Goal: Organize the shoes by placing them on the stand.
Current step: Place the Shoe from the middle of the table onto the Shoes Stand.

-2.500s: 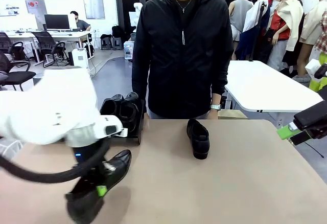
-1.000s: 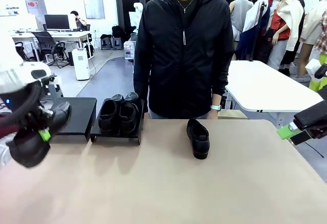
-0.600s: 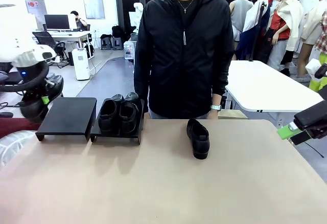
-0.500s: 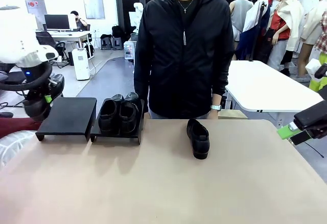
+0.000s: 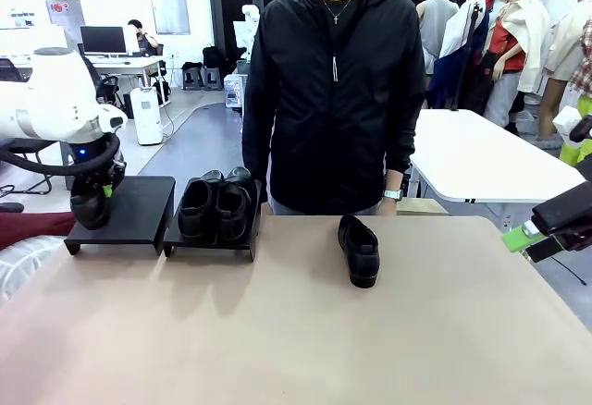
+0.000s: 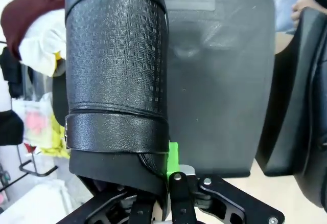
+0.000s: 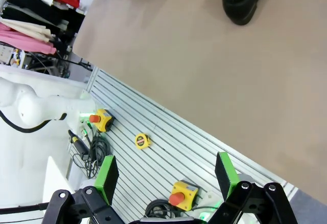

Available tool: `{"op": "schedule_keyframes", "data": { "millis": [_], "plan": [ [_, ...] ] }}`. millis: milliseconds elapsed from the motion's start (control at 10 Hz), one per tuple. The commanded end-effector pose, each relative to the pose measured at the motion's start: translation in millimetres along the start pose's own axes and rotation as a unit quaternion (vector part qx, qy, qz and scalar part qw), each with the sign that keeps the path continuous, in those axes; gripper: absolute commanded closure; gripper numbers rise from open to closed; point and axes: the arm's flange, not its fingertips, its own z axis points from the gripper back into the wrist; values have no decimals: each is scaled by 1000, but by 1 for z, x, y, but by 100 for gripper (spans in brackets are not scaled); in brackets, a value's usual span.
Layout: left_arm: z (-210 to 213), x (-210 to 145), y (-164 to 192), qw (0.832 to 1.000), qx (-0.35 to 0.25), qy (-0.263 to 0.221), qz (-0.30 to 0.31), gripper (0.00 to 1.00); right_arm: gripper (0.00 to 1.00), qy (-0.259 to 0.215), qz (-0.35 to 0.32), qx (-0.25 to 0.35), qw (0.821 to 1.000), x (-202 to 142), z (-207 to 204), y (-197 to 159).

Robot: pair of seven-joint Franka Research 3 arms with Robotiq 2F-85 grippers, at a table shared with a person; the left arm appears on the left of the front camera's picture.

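While your left gripper point(image 5: 104, 190) clamps a shoe point(image 5: 89, 207) over the bare left platform of the stand point(image 5: 139, 203), the placing step is in hand: set it down squarely, then release. Your right gripper point(image 7: 166, 173) stands open, idle.

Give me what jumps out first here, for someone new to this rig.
The left gripper, shut on a black shoe, holds it about level at the left platform of the stand, at the far left of the table. Beside it, the right platform already carries a pair of shoes. A lone shoe lies mid-table in front of the standing person.
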Motion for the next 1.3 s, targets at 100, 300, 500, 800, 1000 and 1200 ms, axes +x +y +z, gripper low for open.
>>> {"op": "schedule_keyframes", "data": {
  "millis": [100,300,500,800,1000,1200],
  "plan": [
    [-14,12,-10,999,37,13,3,100,0,-1,-1,4,1000,-2,1,-1],
    [-21,13,-14,999,42,14,-2,7,0,-1,-1,4,1000,-2,1,-1],
    [-15,7,-17,999,49,-2,-5,0,0,-1,-1,4,1000,-2,1,-1],
    [66,-42,-21,996,17,-72,-41,0,0,-1,-1,4,1000,-2,1,-1],
    [133,-108,-32,998,-45,-15,-39,0,0,-1,-1,4,1000,-2,1,-1],
    [170,-179,-40,985,-124,85,-83,0,0,-1,-1,4,1000,-2,1,-1]
  ]
}}
